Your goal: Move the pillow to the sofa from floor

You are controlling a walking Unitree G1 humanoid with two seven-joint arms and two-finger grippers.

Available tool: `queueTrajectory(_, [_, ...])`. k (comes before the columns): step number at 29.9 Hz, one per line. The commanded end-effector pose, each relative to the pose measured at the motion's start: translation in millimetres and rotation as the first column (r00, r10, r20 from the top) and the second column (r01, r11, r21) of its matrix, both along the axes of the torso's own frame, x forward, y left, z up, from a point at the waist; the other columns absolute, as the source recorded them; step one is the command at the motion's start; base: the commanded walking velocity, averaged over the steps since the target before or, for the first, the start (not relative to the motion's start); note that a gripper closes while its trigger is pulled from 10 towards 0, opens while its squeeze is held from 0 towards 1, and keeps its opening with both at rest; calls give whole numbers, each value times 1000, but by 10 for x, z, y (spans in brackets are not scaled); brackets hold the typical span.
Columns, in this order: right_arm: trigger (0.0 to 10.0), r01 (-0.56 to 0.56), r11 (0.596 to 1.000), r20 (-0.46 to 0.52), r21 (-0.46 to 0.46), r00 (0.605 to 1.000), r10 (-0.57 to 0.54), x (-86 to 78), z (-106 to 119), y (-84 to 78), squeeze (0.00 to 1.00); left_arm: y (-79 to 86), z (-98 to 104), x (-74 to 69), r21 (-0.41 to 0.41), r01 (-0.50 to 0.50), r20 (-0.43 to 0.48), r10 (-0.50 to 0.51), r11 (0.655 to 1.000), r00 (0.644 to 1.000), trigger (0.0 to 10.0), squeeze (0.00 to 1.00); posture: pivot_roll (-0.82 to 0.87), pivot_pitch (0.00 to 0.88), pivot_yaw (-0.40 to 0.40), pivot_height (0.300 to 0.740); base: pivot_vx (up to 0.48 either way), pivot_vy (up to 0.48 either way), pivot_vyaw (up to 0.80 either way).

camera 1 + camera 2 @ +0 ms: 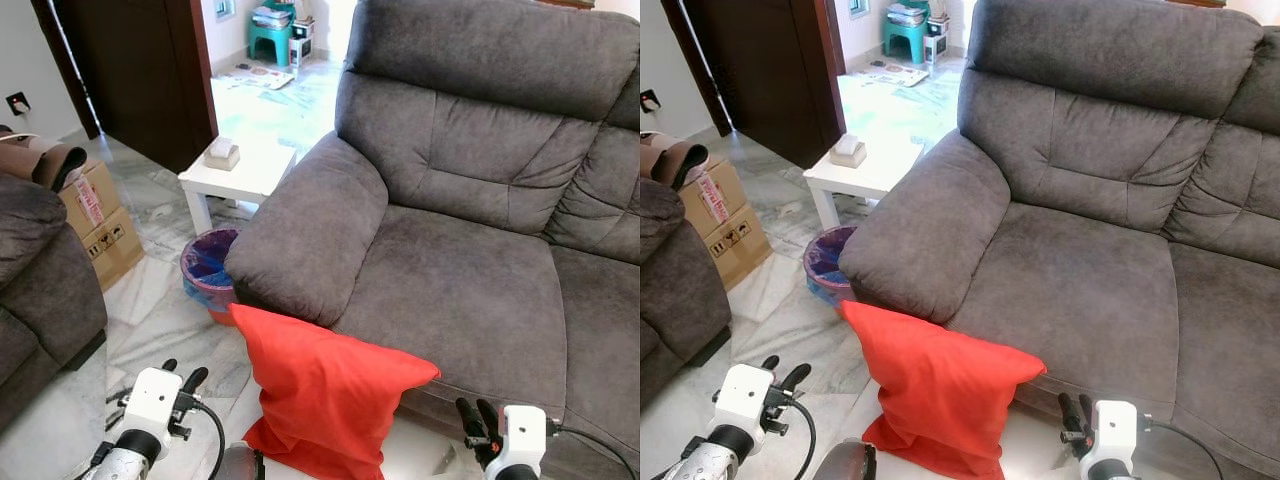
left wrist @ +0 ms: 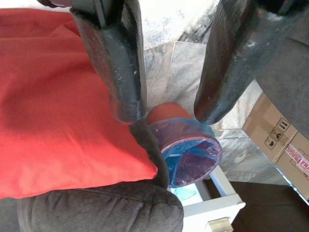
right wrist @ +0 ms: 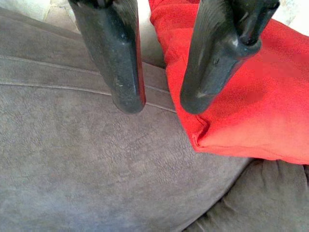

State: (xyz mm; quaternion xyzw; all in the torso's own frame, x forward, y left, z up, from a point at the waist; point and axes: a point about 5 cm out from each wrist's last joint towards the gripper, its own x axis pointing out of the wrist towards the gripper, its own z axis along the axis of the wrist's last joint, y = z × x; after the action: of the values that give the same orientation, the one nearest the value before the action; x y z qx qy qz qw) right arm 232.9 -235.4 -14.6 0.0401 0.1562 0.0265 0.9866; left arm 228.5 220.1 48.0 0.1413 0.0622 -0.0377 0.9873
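Claws (image 1: 182, 379) (image 1: 476, 412) flank red pillow (image 1: 325, 392)

Red pillow (image 1: 325, 390), upright on floor, leaning against grey sofa (image 1: 470, 260) front

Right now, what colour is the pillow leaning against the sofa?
Red pillow, clearest in the left eye view.

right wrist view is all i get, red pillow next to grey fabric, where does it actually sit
Observer: The red pillow stands on the floor, leaning against the front of the sofa, just below its armrest.
Operator: where are the hands
Observer: The left hand is low on the pillow's left; the right hand is low on its right. Both are open, neither touching it.
Operator: anything in the way on the left
Observer: A bin with a blue liner stands beside the armrest, in front of a small white table.
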Motion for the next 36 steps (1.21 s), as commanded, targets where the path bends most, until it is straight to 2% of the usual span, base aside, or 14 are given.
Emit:
queueTrajectory(1, [10000,2,1000,-7,1,1000,-2,-16,-15,1,0,-2,-14,-13,-1,-4,-10,4,1000,1000,10000,0,154,97,-29,637,259,0,0])
queueTrajectory(26, [10000,3,1000,5,16,1000,-3,42,8,43,0,-18,-18,-23,-1,-10,-6,10,1000,1000,10000,0,158,98,-32,637,275,0,0])
queueTrajectory(36, [10000,3,1000,5,16,1000,-3,66,15,56,0,-40,-49,-68,0,4,-15,-4,1000,1000,10000,0,162,100,-32,637,0,0,0])
